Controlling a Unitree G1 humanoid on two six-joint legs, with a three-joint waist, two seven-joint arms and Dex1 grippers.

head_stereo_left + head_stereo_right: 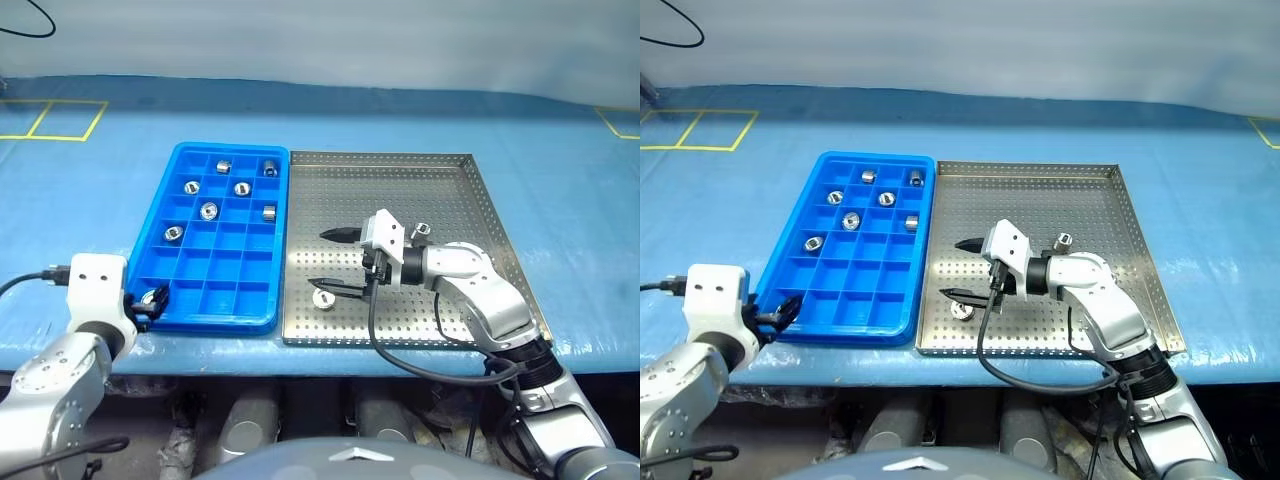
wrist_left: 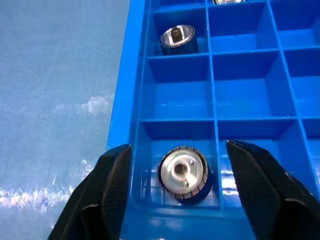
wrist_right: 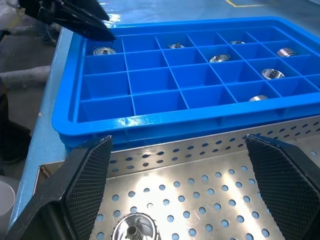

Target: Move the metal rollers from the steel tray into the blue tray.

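The left gripper [image 2: 175, 200] is at the near-left corner of the blue tray [image 1: 228, 322], fingers spread wide and released, one finger [image 2: 102, 192] outside the tray wall. Between the fingers a roller [image 2: 183, 172] lies free in the corner cell, touching neither.

Right of it, the right gripper [image 1: 330, 262] hovers over the near-left part of the steel tray [image 1: 480, 200], pointing toward the blue tray, jaws fully apart and empty. A roller [image 1: 324, 298] sits on the perforated floor just beside its lower fingertip; in the right wrist view it lies between the fingers, close to the camera [image 3: 133, 231].

Farther back on the steel tray, another roller [image 1: 422, 230] rests near the gripper's wrist.

In the blue tray's middle and far rows lie seven more rollers, each in its own cell: [image 1: 173, 234], [image 1: 208, 210], [image 1: 269, 211], [image 1: 191, 186], [image 1: 241, 187], and at the far edge [image 1: 224, 166] and [image 1: 270, 168].
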